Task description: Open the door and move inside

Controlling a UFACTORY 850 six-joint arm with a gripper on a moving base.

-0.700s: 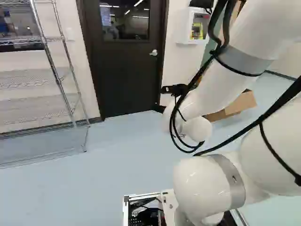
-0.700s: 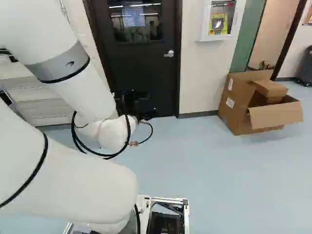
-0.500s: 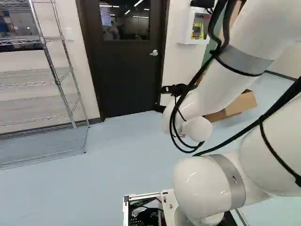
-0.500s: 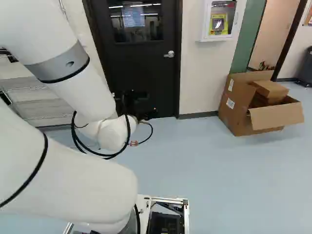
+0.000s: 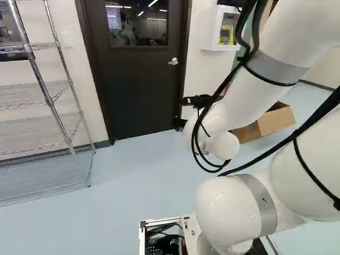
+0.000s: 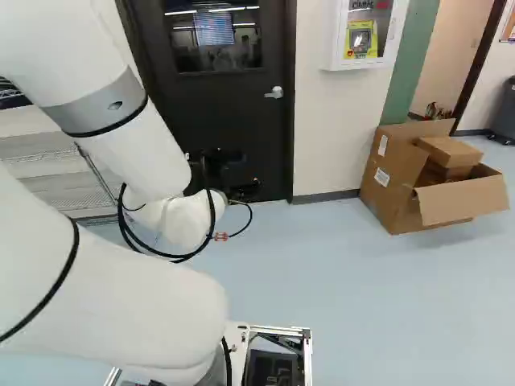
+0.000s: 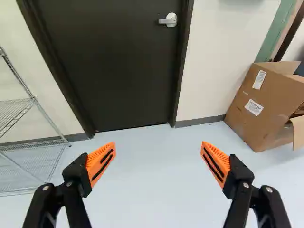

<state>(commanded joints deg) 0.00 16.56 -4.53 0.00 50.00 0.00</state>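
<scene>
Gripper [image 7: 158, 146], black with orange pads: fingers spread wide, nothing between them. Flat dark brown door [image 7: 114, 66]: shut, ahead of the gripper. Silver metal lever handle [image 7: 167, 20]: ahead of and above the gripper, well apart, untouched.

Step in hand, as judged: approach to the handle. Recommended: raise the gripper to lever height and align it before the base closes in. Bear down on the lever's free end, away from its pivot, and move the door only once the latch yields. Swing direction cannot be told; test lightly.

Hazards: silver wire shelving [image 7: 33, 100] and open brown cardboard box [image 7: 266, 104] stand beyond the gripper on opposite sides; keep base and elbow between them.
</scene>
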